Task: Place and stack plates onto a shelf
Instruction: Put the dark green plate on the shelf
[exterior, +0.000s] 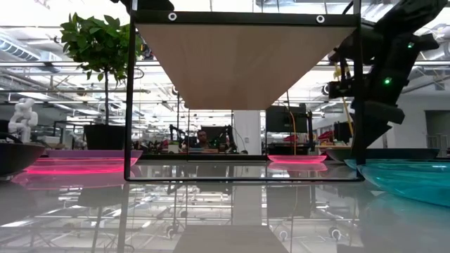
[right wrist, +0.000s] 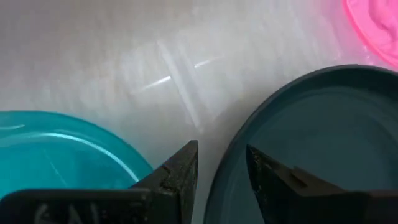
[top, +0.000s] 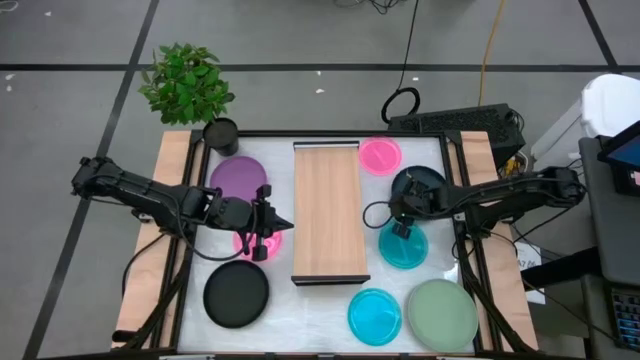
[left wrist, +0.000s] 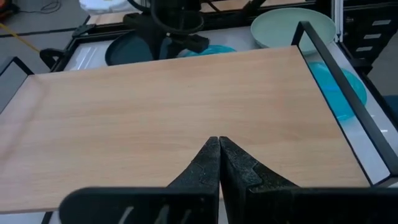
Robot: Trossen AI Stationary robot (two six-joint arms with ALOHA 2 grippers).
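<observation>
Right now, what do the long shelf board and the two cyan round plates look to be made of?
The long light-wood shelf board looks like wood or wood laminate, matt, with visible straight grain and dark end edges. The cyan plates look like translucent plastic, glossy: light passes through the rim and the surface catches highlights. I cannot rule out tinted glass.

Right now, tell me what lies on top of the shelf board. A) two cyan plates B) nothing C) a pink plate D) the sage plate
B: the shelf shows bare wood from end to end in the high view, and the left wrist view shows the same empty board; the plates all lie on the table around it.
</observation>
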